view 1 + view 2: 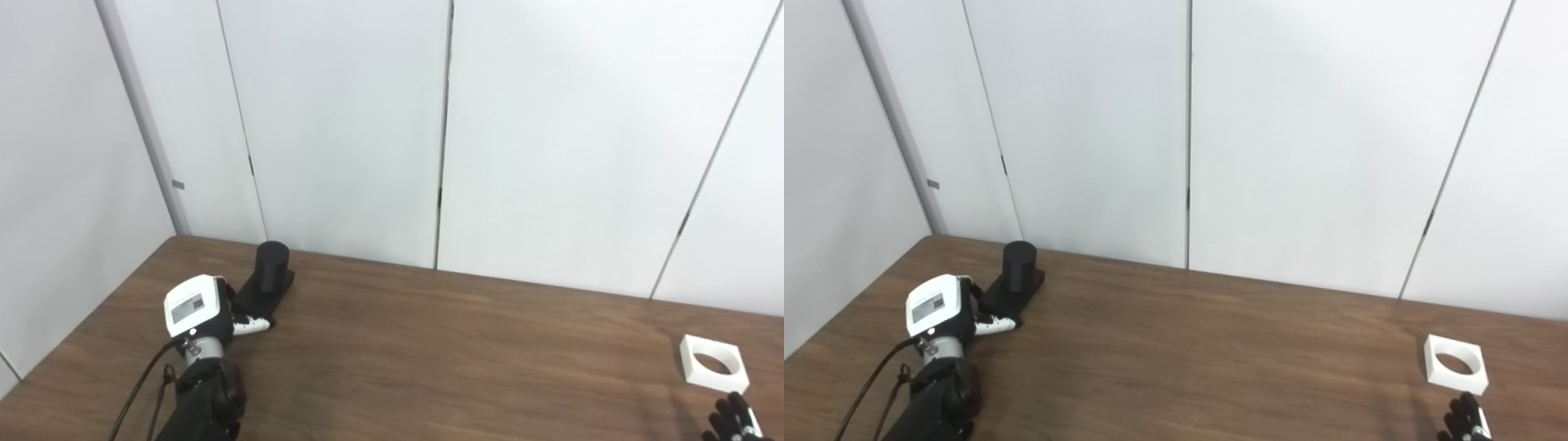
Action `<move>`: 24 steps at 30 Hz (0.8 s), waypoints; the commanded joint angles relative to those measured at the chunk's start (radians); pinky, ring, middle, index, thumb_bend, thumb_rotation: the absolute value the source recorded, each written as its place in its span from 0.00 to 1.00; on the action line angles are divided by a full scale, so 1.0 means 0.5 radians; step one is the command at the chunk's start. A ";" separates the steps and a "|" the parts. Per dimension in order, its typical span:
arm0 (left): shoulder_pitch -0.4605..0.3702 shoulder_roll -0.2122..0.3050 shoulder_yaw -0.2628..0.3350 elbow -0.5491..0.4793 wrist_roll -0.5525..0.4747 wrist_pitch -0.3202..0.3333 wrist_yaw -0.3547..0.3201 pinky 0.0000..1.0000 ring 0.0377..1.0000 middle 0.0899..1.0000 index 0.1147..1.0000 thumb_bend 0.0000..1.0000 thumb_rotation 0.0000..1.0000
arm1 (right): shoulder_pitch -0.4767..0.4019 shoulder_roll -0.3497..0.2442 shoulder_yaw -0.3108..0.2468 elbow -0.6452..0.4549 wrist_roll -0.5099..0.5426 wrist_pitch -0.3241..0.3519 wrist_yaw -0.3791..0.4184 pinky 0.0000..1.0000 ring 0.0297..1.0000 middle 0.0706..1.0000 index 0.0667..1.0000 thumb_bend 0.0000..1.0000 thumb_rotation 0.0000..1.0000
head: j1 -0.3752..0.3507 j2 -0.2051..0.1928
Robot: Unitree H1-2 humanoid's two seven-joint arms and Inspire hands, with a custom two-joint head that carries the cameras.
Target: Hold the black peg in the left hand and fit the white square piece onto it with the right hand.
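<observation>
Item 1, table [429, 355]: dark brown wood grain, set into a corner of pale panelled walls [343, 122].

Item 2, black peg [272, 265]: a short upright cylinder on a flat black base plate, standing on the table at the far left, close to the back wall. The plate runs from the cylinder toward me.

Item 3, my left hand [211, 312]: at the near end of the peg's base plate, its white back with a grey label facing the cameras. My white-tipped thumb [252, 325] lies along the near edge of the plate, touching it or just beside it. The rest of my fingers are hidden behind the back of the hand, so I cannot tell whether they are closed on the plate or only resting against it. A black cable [138, 386] trails from the wrist down along my dark forearm.

Item 4, white square piece [713, 362]: a square block with a round hole through its middle, lying flat on the table at the far right, well apart from the peg.

Item 5, my right hand [735, 419]: only dark fingertips show at the bottom right corner, just on the near side of the white piece and not touching it. They hold nothing; too little shows to tell how wide they stand.
</observation>
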State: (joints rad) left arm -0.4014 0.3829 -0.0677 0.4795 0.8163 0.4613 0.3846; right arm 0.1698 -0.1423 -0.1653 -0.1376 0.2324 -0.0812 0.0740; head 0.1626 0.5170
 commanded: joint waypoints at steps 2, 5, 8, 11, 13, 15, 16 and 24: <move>-0.063 0.055 -0.007 -0.083 0.010 0.004 0.037 0.82 0.81 0.72 0.42 0.50 0.05 | 0.077 0.049 0.015 0.038 0.011 -0.037 0.010 1.00 1.00 0.99 1.00 0.44 1.00 | 0.003 0.002; -0.049 0.057 -0.008 -0.115 -0.001 -0.002 0.033 0.81 0.80 0.71 0.42 0.50 0.05 | 0.080 0.049 0.015 0.032 0.003 -0.036 0.006 1.00 1.00 0.99 1.00 0.44 1.00 | 0.005 0.008; -0.020 0.065 -0.010 -0.180 -0.036 -0.015 -0.019 0.84 0.81 0.72 0.42 0.50 0.05 | 0.084 0.047 0.015 0.022 0.015 -0.023 0.011 1.00 1.00 0.99 1.00 0.44 1.00 | 0.001 0.020; 0.020 0.067 -0.016 -0.278 -0.053 0.001 -0.082 0.84 0.81 0.73 0.42 0.50 0.05 | 0.086 0.047 0.014 0.020 0.028 -0.019 0.015 1.00 1.00 0.99 1.00 0.45 1.00 | -0.008 0.025; 0.054 0.063 -0.008 -0.358 -0.066 0.010 -0.144 0.84 0.82 0.73 0.42 0.50 0.05 | 0.089 0.047 0.013 0.021 0.028 -0.018 0.014 1.00 1.00 0.99 1.00 0.45 1.00 | -0.009 0.028; 0.089 0.054 0.007 -0.439 -0.068 0.014 -0.207 0.85 0.82 0.73 0.42 0.50 0.05 | 0.091 0.044 0.015 0.016 0.022 -0.015 0.013 1.00 1.00 0.99 1.00 0.45 1.00 | -0.011 0.032; 0.112 0.045 0.018 -0.491 -0.057 0.015 -0.252 0.85 0.83 0.73 0.42 0.50 0.05 | 0.092 0.040 0.017 0.016 0.012 -0.017 0.013 1.00 1.00 0.99 1.00 0.46 1.00 | -0.013 0.036; 0.318 0.024 -0.024 -0.881 -0.067 -0.014 -0.474 0.74 0.78 0.70 0.42 0.50 0.06 | 0.094 0.039 0.029 -0.019 -0.015 0.003 0.001 1.00 1.00 0.98 1.00 0.49 1.00 | -0.028 0.066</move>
State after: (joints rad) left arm -0.2247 0.3840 -0.0820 0.0887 0.7789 0.4663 0.1427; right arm 0.1767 -0.1445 -0.1588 -0.1462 0.2247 -0.0783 0.0734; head 0.1473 0.5491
